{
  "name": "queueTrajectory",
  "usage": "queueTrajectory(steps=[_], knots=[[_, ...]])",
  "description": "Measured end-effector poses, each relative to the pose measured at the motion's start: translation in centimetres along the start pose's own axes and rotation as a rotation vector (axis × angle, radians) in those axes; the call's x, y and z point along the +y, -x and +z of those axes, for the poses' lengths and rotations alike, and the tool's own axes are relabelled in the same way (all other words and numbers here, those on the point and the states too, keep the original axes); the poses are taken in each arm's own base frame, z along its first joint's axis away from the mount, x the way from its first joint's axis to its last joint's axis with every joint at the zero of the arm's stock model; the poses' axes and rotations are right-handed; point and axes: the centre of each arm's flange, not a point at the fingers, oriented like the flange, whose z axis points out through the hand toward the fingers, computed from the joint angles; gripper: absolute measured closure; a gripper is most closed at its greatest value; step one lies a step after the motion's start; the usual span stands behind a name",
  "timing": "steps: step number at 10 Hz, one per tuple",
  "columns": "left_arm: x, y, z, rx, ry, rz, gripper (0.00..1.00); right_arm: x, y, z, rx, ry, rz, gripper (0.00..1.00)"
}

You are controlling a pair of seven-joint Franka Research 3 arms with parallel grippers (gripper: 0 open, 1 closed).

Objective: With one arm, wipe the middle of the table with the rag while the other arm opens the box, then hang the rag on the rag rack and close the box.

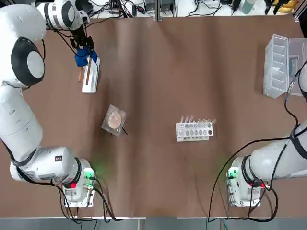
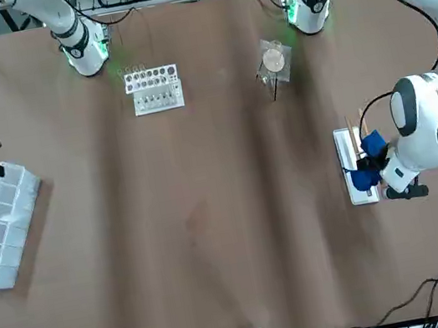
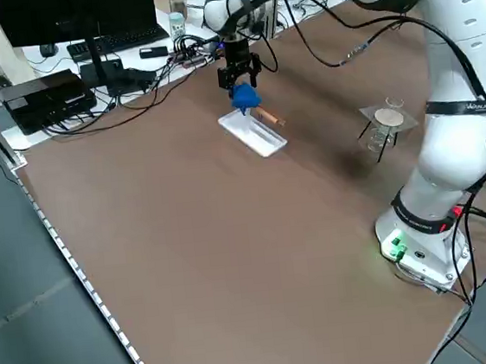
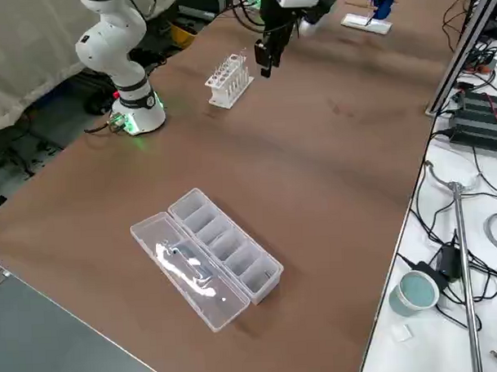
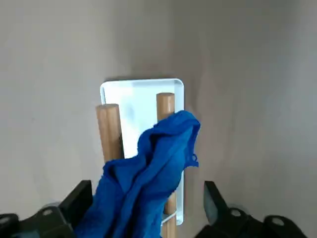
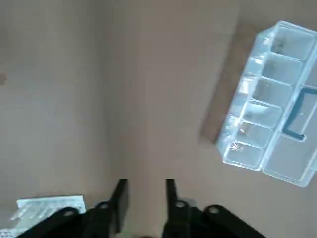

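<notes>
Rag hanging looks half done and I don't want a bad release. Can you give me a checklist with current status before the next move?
1. Rag draped over the rack rods: ok, it lies across them.
2. Left end effector open and off the rag: ok, fingers apart either side.
3. Rag hangs stably: cannot tell.
4. Box closed: not ok, lid lies open.
5. Right end effector empty for closing: ok, nothing between its narrowly parted fingers.
6. Right end effector at the box: not ok, it hovers apart.
</notes>
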Motion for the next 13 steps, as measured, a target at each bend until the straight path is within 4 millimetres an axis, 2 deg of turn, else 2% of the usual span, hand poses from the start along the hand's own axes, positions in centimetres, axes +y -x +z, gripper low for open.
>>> queueTrajectory(steps=[2,3,4,5,6,8,9,10,11,12,13], knots=[[0.1,-0.5,-1.3,0.028,-0.002,0.002,0.0,5.4,0.7,0.1,0.0,-0.009,-0.03,0.97],[0.5,-0.8,-2.0,0.041,-0.003,0.006,0.0,9.2,1.5,0.2,0.001,-0.015,-0.048,0.98],[0.8,-1.0,-2.4,0.049,-0.004,0.007,0.0,14.2,3.0,0.4,0.003,-0.025,-0.066,0.99],[1.1,-1.1,-2.7,0.055,-0.004,0.004,0.0,19.8,5.2,0.8,0.007,-0.038,-0.068,0.99],[1.5,-1.2,-2.9,0.059,-0.004,-0.001,0.0,25.7,8.3,1.3,0.013,-0.053,-0.059,0.99],[2.3,-1.2,-3.0,0.062,-0.005,-0.004,0.0,35.5,14.7,3.6,0.05,-0.116,-0.033,0.99],[2.5,-1.3,-3.2,0.067,-0.006,-0.002,0.0,39.5,16.7,5.6,0.086,-0.131,-0.029,0.99],[2.6,-1.7,-4.3,0.091,-0.006,-0.006,0.0,42.8,17.8,8.6,0.126,-0.166,-0.038,0.99],[2.5,-2.4,-7.1,0.146,-0.006,-0.015,0.0,45.7,18.6,12.6,0.156,-0.226,-0.053,0.99],[2.5,-2.7,-12.0,0.229,-0.007,-0.027,0.0,48.6,19.5,17.3,0.169,-0.283,-0.052,0.99],[2.4,-1.9,-18.0,0.301,-0.01,-0.032,0.0,51.2,20.3,22.1,0.184,-0.335,-0.045,0.99]])
